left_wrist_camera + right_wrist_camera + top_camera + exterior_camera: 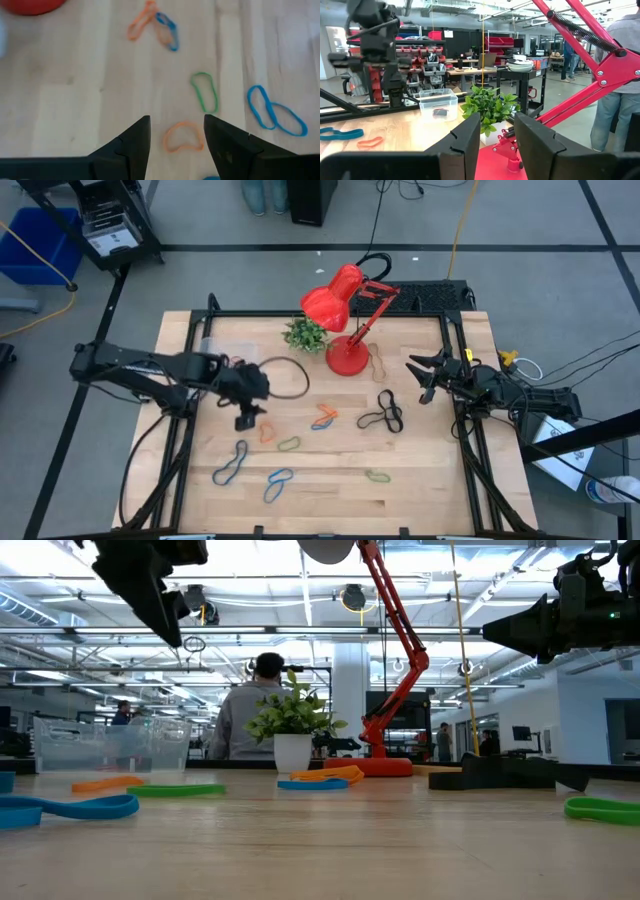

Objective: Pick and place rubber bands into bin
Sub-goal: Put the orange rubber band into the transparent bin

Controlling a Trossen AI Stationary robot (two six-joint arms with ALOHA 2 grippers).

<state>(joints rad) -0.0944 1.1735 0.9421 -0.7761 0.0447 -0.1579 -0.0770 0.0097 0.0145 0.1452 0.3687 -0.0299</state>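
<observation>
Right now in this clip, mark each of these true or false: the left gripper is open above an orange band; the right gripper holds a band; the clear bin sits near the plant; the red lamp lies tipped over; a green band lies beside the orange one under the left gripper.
1. The left gripper is open above an orange rubber band. True.
2. The right gripper holds a band. False: its fingers are apart with nothing between them.
3. The bin sits near the plant. True: both are at the table's far side.
4. The red lamp lies tipped over. False: it stands on its base.
5. A green rubber band lies beside the orange one. True.
</observation>
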